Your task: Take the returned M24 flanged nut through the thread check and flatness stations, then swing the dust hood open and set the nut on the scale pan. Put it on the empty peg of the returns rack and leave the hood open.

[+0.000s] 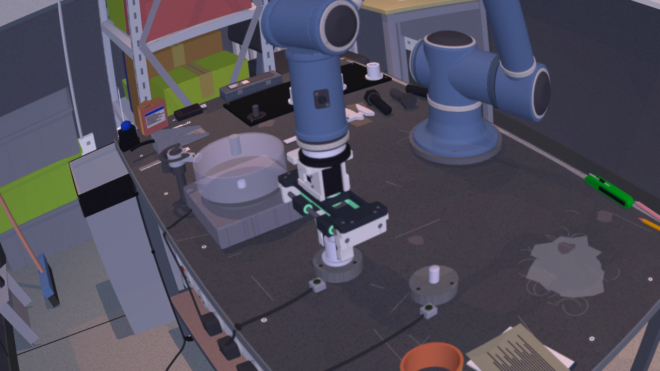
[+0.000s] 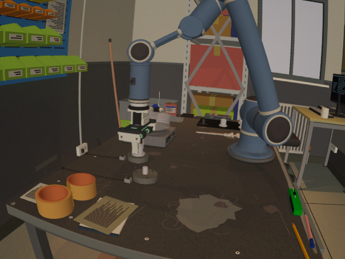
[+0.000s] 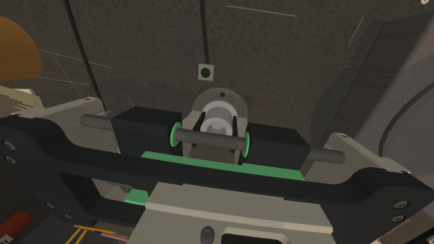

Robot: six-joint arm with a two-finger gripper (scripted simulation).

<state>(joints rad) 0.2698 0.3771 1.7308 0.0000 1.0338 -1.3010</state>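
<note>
The white flanged nut (image 1: 333,253) (image 3: 217,119) sits on the grey round station disc (image 1: 337,266) near the bench's front-left edge, clasped by my closed gripper (image 1: 336,247) (image 3: 217,129) from straight above. A second round station disc (image 1: 434,284) with a white post stands to the right. The scale (image 1: 240,203) sits behind, its clear dust hood (image 1: 240,164) down over the pan. The black returns rack (image 1: 295,94) lies at the back of the bench with white nuts (image 1: 372,70) on several pegs.
Behind the bench stand metal shelves with coloured boxes. The arm's blue base (image 1: 454,129) occupies the back right. Small sensor boxes (image 1: 317,284) with cables sit in front of each disc. An orange tape roll (image 1: 431,357), papers (image 1: 517,353) and a green knife (image 1: 608,190) lie near the edges.
</note>
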